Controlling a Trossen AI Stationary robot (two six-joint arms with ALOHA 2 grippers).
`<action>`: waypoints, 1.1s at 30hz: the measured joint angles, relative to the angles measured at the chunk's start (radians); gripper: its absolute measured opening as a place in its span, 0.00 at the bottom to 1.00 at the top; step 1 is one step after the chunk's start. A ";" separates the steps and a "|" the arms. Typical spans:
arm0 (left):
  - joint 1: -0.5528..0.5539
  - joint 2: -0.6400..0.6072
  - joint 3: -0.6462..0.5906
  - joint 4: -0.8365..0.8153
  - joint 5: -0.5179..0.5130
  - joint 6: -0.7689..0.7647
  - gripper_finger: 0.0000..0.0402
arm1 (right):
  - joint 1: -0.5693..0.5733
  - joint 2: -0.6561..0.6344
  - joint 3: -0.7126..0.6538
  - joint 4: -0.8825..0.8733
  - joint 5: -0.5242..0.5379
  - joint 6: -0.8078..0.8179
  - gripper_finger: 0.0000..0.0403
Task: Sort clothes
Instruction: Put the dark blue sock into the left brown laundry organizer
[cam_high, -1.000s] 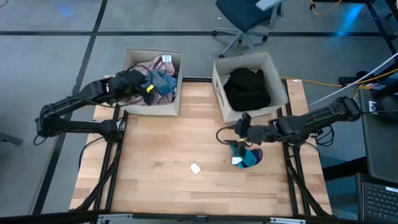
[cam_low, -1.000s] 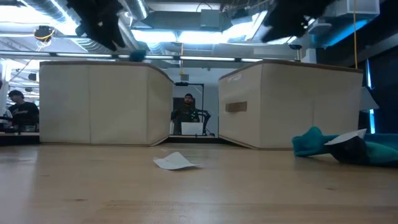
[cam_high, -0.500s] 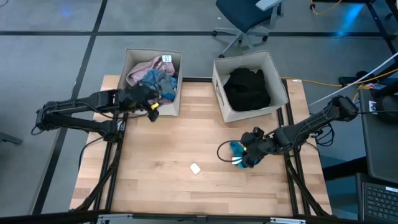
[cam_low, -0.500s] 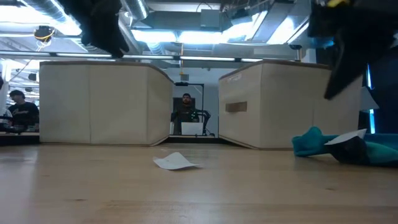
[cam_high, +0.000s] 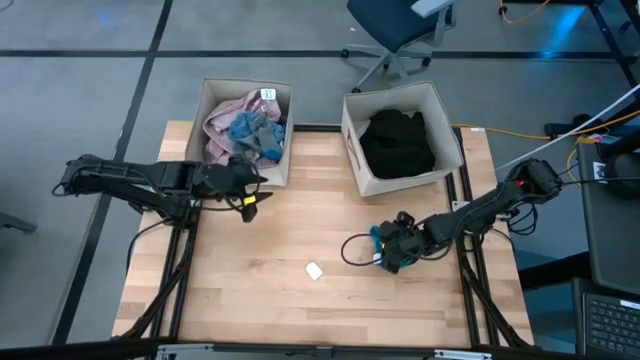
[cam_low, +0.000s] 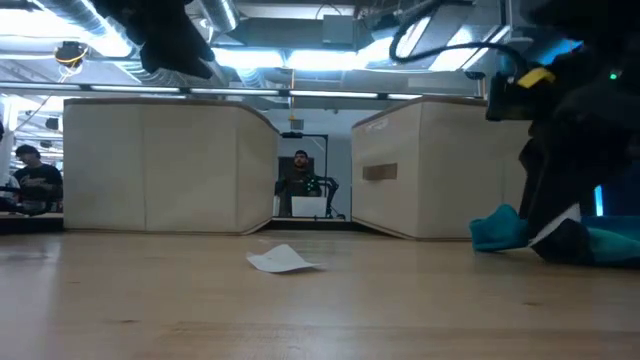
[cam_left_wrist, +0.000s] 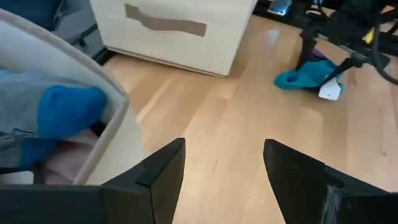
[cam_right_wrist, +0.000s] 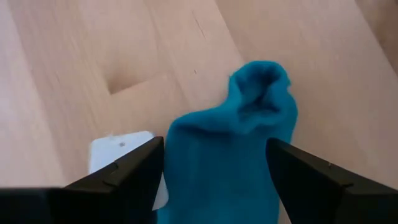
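right wrist view: right gripper spread wide, straddling teal socks on bare wood, not yet clamped. step in hand, by judgement: picking up. next calls for lowering, then closing on the bunched cloth. farther off, left gripper parted, empty, beside left bin of pink and blue clothes.

High view looks straight down on the whole light wooden table. Low view faces level across it. Both wrist views, close in, share the crumpled teal sock.
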 joint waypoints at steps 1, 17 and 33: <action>-0.006 0.000 0.000 0.000 0.000 0.000 0.52 | -0.001 0.004 0.000 0.001 0.000 -0.009 0.70; -0.037 0.000 0.000 -0.001 -0.001 0.004 0.52 | 0.060 -0.006 0.196 -0.151 -0.375 0.056 0.70; -0.036 0.000 0.000 0.000 -0.003 0.008 0.52 | 0.206 0.235 0.151 -0.067 -0.003 0.106 0.67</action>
